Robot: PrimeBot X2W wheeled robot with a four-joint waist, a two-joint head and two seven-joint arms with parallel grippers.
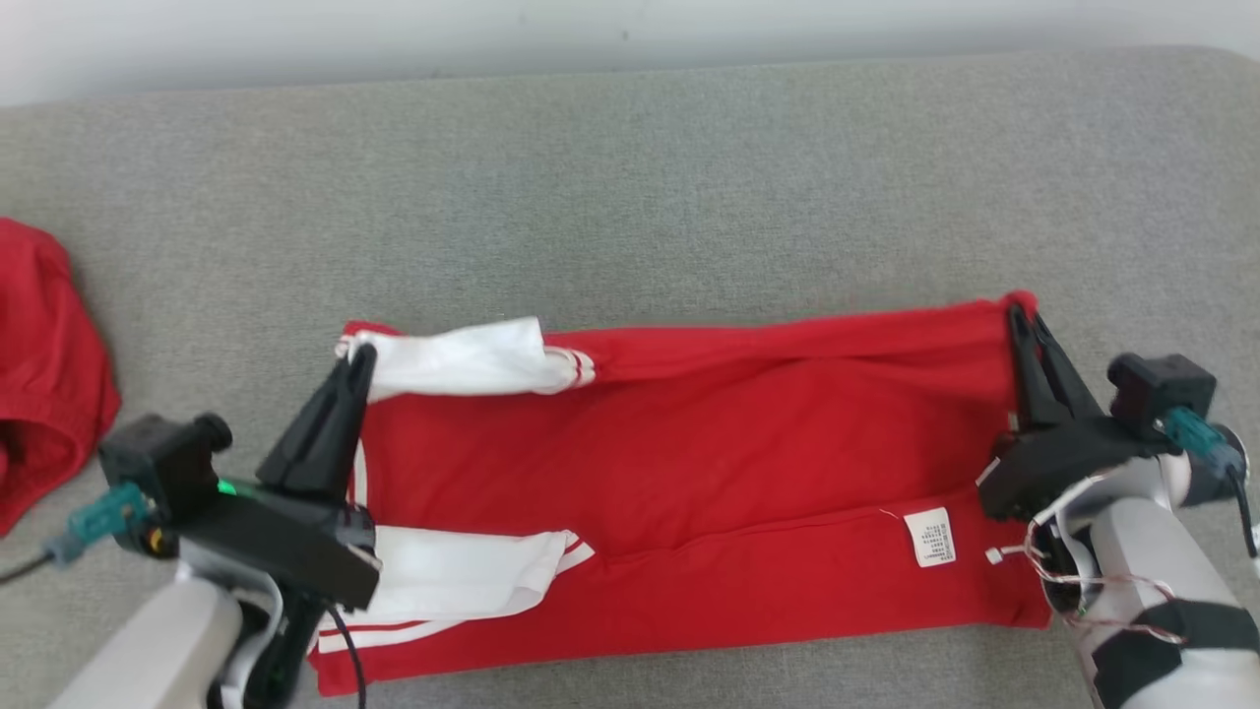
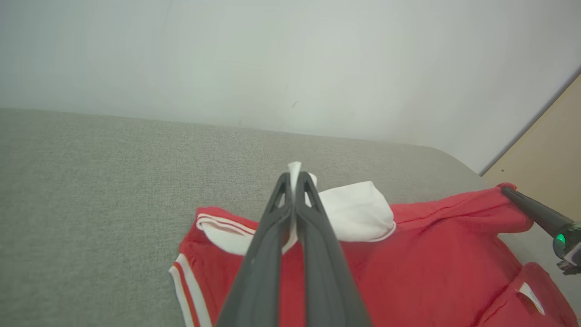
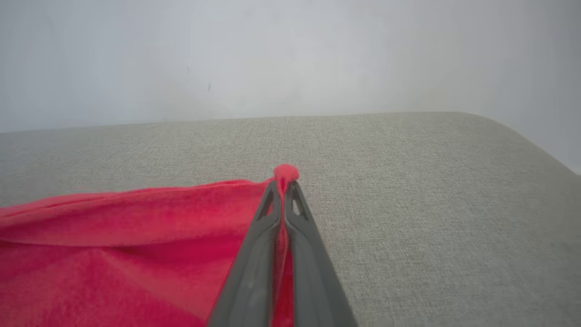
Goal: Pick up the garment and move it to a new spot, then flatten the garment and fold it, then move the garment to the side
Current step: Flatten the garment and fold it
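Red cotton with white striped trim makes up the garment (image 1: pixel 689 463), a shirt spread nearly flat across the lower middle of the head view on a grey padded surface (image 1: pixel 630 177). Its two white sleeves (image 1: pixel 463 359) are folded inward at the left end, and shallow creases run along its length. A small white label (image 1: pixel 930 537) lies on the red cloth toward the lower right. The left jaws are closed on the garment's white edge at its upper left corner; in the left wrist view the dark fingers (image 2: pixel 272 254) meet, with a sliver of white cloth pinched between their tips. The right jaws are closed on the red corner at the upper right of the garment; in the right wrist view those fingers (image 3: pixel 254 272) press together, with a tuft of red fabric poking out above them. The head view alone takes in a second red cloth (image 1: pixel 44 364) bunched at the left edge of the frame. The left wrist view adds a pale wall (image 2: pixel 290 59), a tan panel (image 2: pixel 549 141) at the right edge, and the other arm's finger with a green light beside it.
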